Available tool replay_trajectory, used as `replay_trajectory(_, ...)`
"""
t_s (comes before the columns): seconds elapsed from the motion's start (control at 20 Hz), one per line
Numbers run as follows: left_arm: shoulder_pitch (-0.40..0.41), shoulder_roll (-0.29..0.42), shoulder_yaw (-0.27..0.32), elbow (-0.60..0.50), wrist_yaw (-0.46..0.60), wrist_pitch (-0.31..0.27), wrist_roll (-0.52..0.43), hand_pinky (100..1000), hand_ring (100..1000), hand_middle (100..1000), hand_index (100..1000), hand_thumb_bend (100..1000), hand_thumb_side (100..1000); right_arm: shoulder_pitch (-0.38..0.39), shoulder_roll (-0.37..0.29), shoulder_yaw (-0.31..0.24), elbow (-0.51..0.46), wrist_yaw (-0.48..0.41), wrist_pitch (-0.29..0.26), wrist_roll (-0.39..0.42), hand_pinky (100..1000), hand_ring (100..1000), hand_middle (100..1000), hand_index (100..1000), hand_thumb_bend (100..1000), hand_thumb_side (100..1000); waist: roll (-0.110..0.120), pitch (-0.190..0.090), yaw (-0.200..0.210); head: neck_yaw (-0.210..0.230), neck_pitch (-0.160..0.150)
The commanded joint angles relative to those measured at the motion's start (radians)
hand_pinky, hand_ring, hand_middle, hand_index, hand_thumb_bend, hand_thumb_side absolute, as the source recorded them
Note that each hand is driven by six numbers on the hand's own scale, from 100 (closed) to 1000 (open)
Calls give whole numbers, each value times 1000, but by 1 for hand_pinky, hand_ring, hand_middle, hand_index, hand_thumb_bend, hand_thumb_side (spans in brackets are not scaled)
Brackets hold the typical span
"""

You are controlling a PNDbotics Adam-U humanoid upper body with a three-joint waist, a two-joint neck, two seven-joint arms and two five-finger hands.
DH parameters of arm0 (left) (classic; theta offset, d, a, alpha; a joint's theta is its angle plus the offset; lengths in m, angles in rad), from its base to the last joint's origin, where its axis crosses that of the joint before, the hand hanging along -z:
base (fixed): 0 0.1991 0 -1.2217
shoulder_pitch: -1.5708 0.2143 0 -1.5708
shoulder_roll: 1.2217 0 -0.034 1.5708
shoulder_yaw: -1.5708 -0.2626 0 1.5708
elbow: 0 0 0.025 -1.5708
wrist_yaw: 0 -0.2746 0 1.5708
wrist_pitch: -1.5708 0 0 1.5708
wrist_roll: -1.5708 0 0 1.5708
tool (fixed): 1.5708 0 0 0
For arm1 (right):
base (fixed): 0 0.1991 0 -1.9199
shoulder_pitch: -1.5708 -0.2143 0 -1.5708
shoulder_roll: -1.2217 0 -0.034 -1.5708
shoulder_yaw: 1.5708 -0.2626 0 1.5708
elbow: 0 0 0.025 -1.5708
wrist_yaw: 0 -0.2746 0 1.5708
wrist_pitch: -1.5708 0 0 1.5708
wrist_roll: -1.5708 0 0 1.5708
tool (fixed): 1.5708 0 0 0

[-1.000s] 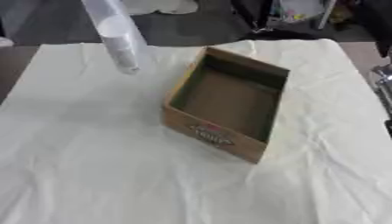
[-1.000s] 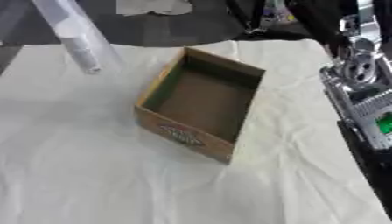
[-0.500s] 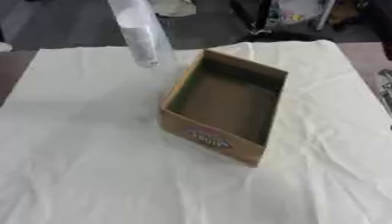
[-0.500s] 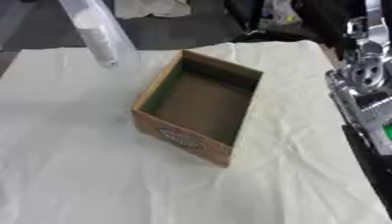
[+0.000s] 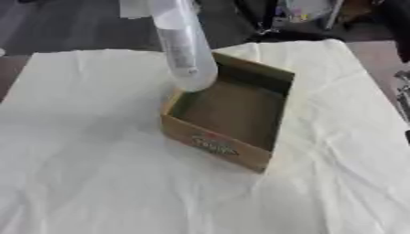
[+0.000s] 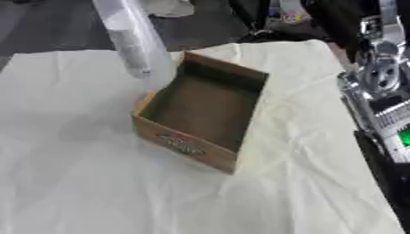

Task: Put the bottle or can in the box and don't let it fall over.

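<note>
Cream-clothed table (image 5: pixel 88 183): I'm carrying the clear plastic bottle (image 5: pixel 184 45) rightward, now overhanging the open brown cardboard box (image 5: pixel 232 114); my holding hand is unseen.

You see table (image 5: pixel 96 183) under wrinkled pale-yellow cloth (image 5: pixel 336 151), spanning most of view. Beyond table's far edge: dark grey floor (image 5: pixel 72 27). White crumpled item (image 6: pixel 172 7) on floor past far edge. Dark, blurred clutter (image 5: pixel 312 13) past far right corner. Lighting soft, even; faint shadows only.
</note>
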Motion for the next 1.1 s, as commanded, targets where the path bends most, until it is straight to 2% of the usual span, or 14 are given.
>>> replay_trajectory(0.05, -12, 3, 2, -6, -1, 1, 14, 573, 298, 377, 435, 100, 319, -22, -6, 0, -12, -11, 4, 1, 907, 751, 723, 755, 100, 445, 0, -17, -3, 4, -7)
replay_trajectory(0.35, 3, -36, -9, 2, 16, -5, 30, 579, 298, 376, 434, 100, 356, -28, 4, 3, -12, -14, 9, 1, 907, 750, 722, 754, 100, 450, 5, -17, -11, 0, -8)
replay_trajectory(0.6, 14, -45, -24, 21, -11, -19, 24, 578, 300, 377, 433, 100, 351, -24, 5, 3, -12, -16, 13, -3, 907, 749, 720, 754, 100, 455, 8, -14, -18, -6, -11)
replay_trajectory(1.1, 19, -60, 1, 58, -32, -47, 51, 576, 299, 373, 430, 100, 373, -26, 6, 6, -12, -15, 14, -1, 907, 747, 719, 753, 100, 466, 11, -1, -27, 0, -28)
